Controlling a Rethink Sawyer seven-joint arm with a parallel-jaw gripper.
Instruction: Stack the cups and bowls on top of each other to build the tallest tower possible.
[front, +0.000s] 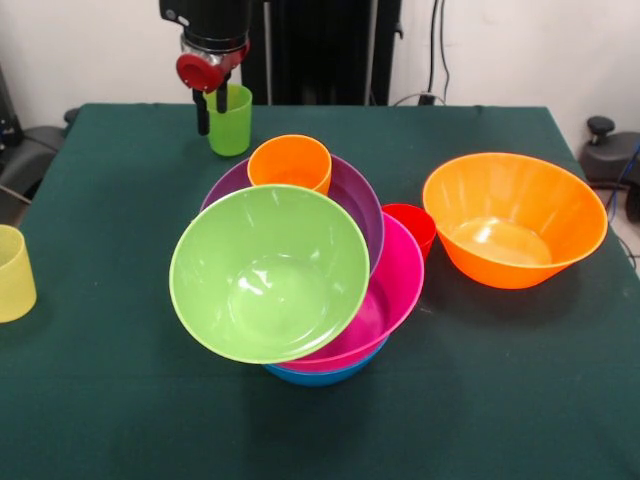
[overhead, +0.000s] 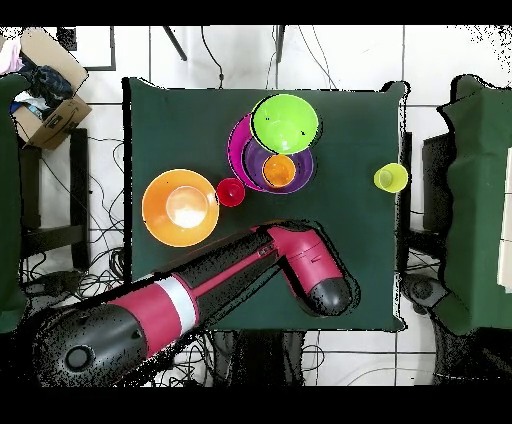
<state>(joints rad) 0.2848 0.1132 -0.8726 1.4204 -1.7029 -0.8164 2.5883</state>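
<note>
Four bowls make the tower (front: 300, 290): lime green bowl (front: 268, 272) tilted on top, then purple, pink, blue beneath. Front: gripper (front: 211, 105), fingers apparently pinching the green cup's (front: 232, 122) rim. Orange bowl (front: 514, 218) apart. Overhead: yellow cup (overhead: 390, 178) alone; red cup (overhead: 231, 193) beside tower.

Leaning tower (front: 300, 280), orange bowl (front: 515, 220) apart
</note>
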